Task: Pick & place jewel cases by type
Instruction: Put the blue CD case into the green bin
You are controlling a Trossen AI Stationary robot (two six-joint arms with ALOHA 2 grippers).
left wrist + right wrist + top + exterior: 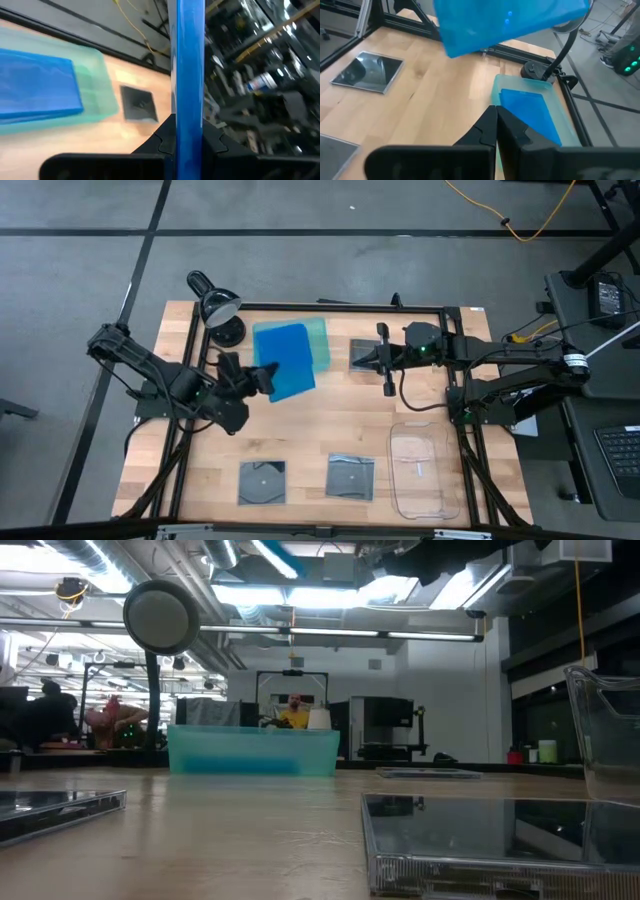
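Nearest the low camera lay a grey-clear jewel case (490, 840), flat on the table (330, 430); a second one (262, 481) lay left of it, and the third (363, 355) sat further back by the right gripper (388, 370), which hovered shut and empty at the back of the table.

Clamped edge-on in the left gripper (187, 142) was a blue jewel case (287, 372) — jaws closed tight on its lower edge, the case lifted and overlapping the near edge of the green tray (318, 330). At least one blue case (530, 112) already lay in that tray, though how many I could not tell.

Judging by this, the step in hand was delivery into the green tray. Doing it well would call for levelling the case, squaring it over the one below, and lowering before release — a tilted drop could catch the tray wall. A clear tray (420, 470) stood right of the nearest case.
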